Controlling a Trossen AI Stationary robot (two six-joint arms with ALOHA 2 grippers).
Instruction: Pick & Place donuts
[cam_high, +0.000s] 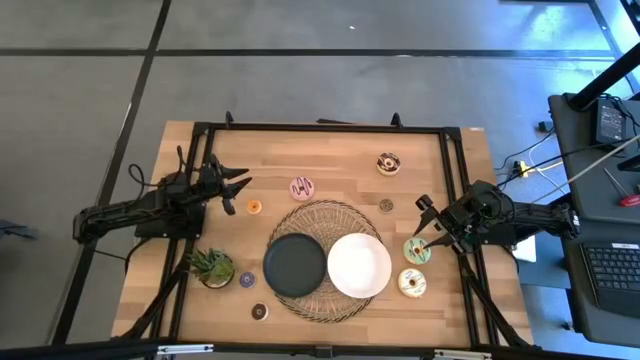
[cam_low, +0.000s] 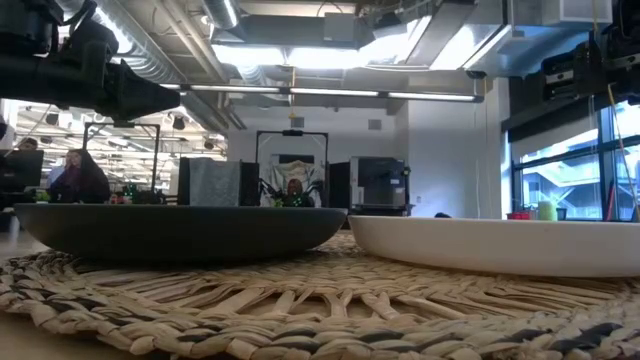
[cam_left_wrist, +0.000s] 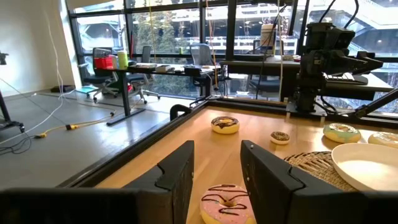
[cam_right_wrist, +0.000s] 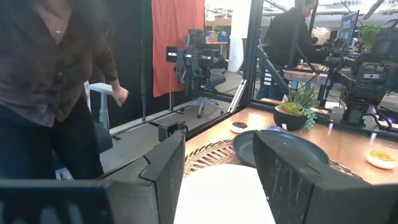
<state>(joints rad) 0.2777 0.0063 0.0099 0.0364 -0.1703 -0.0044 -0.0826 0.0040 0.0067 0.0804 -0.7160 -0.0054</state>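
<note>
Eight donuts lie scattered on my table, none of them in my fingers. My left gripper (cam_high: 240, 192) hangs over the left side of the table with its fingers (cam_left_wrist: 177, 177) spread apart and nothing between them; the orange mini (cam_high: 254, 207) sits just beside its tips and the pink donut (cam_high: 301, 187) lies a little farther on (from the left wrist it shows right ahead, past the gap). My right gripper (cam_high: 428, 222) hangs at the right side, fingers (cam_right_wrist: 165, 168) parted and holding nothing, with the green donut (cam_high: 417, 251) just beside them and the cream donut (cam_high: 412, 283) below that, near the table's edge. The chocolate-and-white donut (cam_high: 388, 163) rests toward the far side, and the brown mini (cam_high: 386, 206) lies between it and the woven mat (cam_high: 325, 212). On that mat the black plate (cam_high: 295, 264) and the white plate (cam_high: 359, 265) sit side by side, both bare. The purple mini (cam_high: 247, 279) lies near the potted plant (cam_high: 213, 265), and the dark mini (cam_high: 259, 311) sits by the near edge. A person (cam_right_wrist: 56, 74) stands beyond the table.
</note>
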